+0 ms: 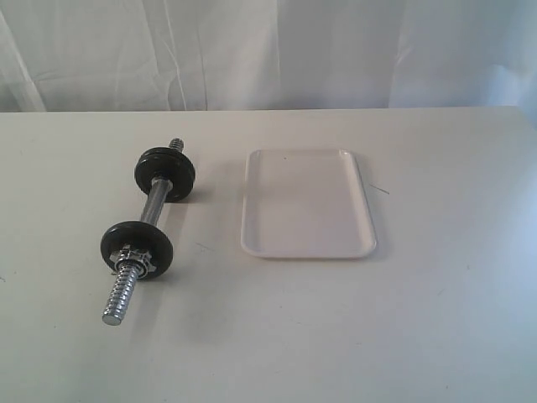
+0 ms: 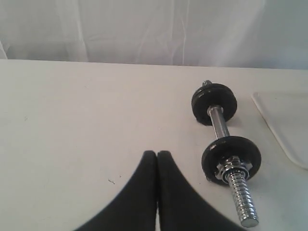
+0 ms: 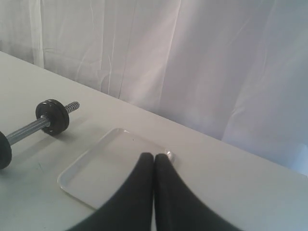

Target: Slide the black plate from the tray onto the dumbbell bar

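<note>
The dumbbell bar (image 1: 156,201) lies on the table left of the white tray (image 1: 306,204). Two black plates sit on it: one near the far end (image 1: 164,173), one nearer the front (image 1: 137,246) with a silver star nut (image 1: 134,260) against it. No disc lies in the tray. My left gripper (image 2: 157,153) is shut and holds nothing; it hangs over bare table beside the bar (image 2: 218,122) and the nearer plate (image 2: 231,153). My right gripper (image 3: 154,155) is shut too, with nothing in it, high up and well short of the tray. Neither gripper shows in the exterior view.
A white curtain (image 1: 268,50) hangs behind the table's far edge. A thin dark mark (image 1: 380,190) lies on the table right of the tray. The bar's threaded front end (image 1: 117,302) sticks out toward the table's front.
</note>
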Robot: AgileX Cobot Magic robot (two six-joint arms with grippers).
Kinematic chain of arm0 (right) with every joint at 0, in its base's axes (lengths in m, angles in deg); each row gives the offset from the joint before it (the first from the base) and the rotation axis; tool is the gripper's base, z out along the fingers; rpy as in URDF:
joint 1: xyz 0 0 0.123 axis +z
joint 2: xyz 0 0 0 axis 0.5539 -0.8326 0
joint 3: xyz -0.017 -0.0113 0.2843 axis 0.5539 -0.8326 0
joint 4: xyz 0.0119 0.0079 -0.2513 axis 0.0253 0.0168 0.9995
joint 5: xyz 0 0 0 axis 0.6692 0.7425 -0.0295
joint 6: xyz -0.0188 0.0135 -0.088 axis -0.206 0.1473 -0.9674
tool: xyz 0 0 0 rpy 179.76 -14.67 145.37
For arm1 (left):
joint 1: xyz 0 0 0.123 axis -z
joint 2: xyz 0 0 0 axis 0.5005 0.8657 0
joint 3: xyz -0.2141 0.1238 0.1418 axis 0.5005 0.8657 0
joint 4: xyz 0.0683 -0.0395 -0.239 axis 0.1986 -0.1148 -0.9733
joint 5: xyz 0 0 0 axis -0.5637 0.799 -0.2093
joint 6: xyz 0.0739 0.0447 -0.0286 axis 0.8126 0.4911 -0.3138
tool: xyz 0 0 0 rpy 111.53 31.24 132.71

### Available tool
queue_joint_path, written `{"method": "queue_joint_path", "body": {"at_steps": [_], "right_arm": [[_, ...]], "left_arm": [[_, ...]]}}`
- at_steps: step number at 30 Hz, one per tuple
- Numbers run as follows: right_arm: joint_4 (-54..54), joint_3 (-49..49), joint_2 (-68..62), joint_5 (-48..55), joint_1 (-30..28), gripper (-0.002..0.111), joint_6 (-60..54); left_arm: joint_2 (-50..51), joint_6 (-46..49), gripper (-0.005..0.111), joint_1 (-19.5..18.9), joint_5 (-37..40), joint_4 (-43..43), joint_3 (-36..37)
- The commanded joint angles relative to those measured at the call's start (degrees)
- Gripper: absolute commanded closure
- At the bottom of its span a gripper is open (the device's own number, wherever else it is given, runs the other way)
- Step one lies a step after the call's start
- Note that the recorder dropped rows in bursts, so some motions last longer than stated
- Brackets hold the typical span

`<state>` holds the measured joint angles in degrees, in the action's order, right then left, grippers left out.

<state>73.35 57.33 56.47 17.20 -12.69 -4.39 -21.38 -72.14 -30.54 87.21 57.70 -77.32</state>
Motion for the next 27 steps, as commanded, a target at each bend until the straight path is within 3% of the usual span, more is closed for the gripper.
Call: {"method": "queue_joint_path", "body": {"at_steps": [1,7,19,25,27], "right_arm": [[0.45,-0.14,0.28,-0.20,-0.41,0.108,0.37],[0.45,-0.14,0.28,-0.20,-0.41,0.108,0.37],[0.45,-0.14,0.28,-0.20,-0.41,0.108,0.37],[0.45,-0.14,0.28,-0.20,-0.41,0.108,0.37],[0.45,-0.14,0.28,-0.20,-0.41,0.108,0.37]], "left_arm": [[-0.65,-0.26,0.107,3.52,-8.15,-0.74,7.27],[-0.65,-0.26,0.107,7.53,-7.58,-0.74,13.34],[-0.65,-0.26,0.107,7.58,-6.45,-0.74,13.97],[-0.65,-0.26,0.107,7.58,-15.42,-0.74,17.62],[-0.65,-0.26,0.107,7.58,-11.87,-0.74,17.62]]}}
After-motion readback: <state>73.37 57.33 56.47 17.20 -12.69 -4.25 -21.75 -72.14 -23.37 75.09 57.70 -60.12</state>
